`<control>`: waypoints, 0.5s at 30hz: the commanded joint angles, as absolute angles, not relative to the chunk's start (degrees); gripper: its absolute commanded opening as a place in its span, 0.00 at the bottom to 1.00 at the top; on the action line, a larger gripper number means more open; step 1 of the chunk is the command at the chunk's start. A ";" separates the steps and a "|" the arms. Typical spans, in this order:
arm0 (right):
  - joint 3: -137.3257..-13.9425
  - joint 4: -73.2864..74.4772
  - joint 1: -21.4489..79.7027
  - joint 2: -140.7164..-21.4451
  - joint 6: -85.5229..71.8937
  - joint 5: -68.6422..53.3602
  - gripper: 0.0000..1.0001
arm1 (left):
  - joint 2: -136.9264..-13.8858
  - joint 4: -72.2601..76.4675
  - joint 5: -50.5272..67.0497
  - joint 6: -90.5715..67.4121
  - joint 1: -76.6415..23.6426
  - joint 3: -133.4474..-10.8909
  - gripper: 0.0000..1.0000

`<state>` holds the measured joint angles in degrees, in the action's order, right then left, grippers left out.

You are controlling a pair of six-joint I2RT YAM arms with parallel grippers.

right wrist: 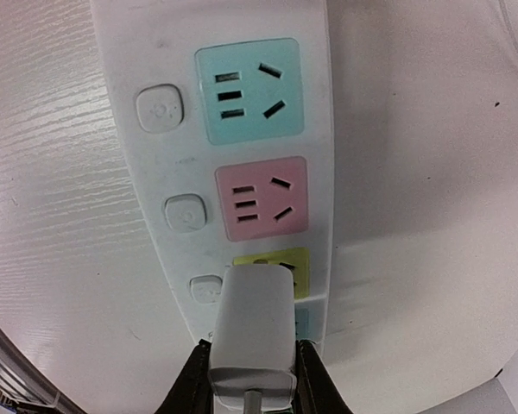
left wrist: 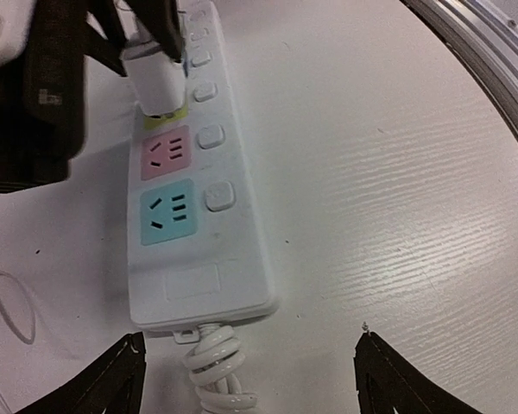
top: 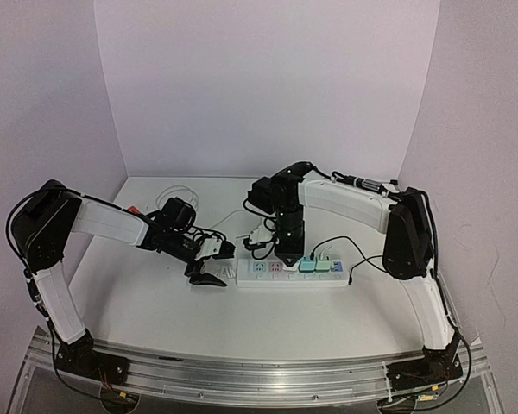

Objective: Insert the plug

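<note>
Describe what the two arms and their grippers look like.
The left arm and right arm have white boxy links joined by black joint housings, with thin black cables running alongside. The left gripper and right gripper have black fingers.

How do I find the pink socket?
Find the long white power strip lying on the table. Starting from its curly cord, the pink socket comes second, after the blue socket and before the yellow socket under the white plug. It's the only pink one.
</note>
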<state>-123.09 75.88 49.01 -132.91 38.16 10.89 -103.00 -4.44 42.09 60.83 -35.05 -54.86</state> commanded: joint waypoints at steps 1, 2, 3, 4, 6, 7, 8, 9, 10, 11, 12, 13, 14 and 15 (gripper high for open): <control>-122.27 100.47 48.82 -131.36 38.32 9.14 0.00 | -102.62 7.79 43.73 51.35 -35.19 -54.78 0.86; -122.30 100.51 48.82 -131.14 38.32 9.33 0.00 | -103.32 9.15 43.10 49.47 -35.44 -54.87 0.87; -122.20 100.56 48.78 -130.91 38.32 9.58 0.00 | -103.73 10.56 42.62 48.11 -35.60 -54.67 0.88; -122.01 100.62 48.78 -130.68 38.37 9.84 0.00 | -103.91 11.56 42.50 47.31 -35.68 -54.33 0.88; -121.30 100.57 48.66 -130.15 38.67 10.37 0.00 | -104.23 12.55 42.38 46.27 -35.71 -53.76 0.89; -120.89 100.52 48.51 -130.17 38.90 10.53 0.00 | -104.40 13.05 42.47 46.07 -35.70 -53.32 0.89; -120.70 100.44 48.37 -130.31 39.24 10.76 0.00 | -104.52 13.54 42.64 46.16 -35.81 -52.93 0.89; -120.75 100.35 48.28 -130.65 39.59 10.96 0.00 | -104.64 13.84 42.80 46.51 -35.89 -52.54 0.89; -120.96 100.18 48.27 -130.97 39.86 11.15 0.00 | -104.79 13.98 42.68 46.73 -36.21 -52.40 0.89; -121.41 100.02 48.29 -131.35 40.03 11.29 0.00 | -104.94 13.98 42.57 46.78 -36.46 -52.43 0.89; -122.19 99.89 48.27 -131.69 40.07 11.31 0.00 | -105.02 13.84 42.49 46.61 -36.64 -52.56 0.89; -122.72 99.82 48.29 -131.96 40.11 11.31 0.00 | -105.07 13.74 42.44 46.43 -36.71 -52.76 0.89; -123.21 99.76 48.32 -132.17 40.15 11.30 0.00 | -105.12 13.65 42.36 46.27 -36.74 -52.94 0.89; -123.39 99.76 48.31 -132.26 40.24 11.33 0.00 | -105.12 13.60 42.17 46.32 -36.76 -53.04 0.89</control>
<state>-122.06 75.65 48.82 -132.33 39.17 10.70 -104.55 11.09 42.01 47.76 -36.23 -53.10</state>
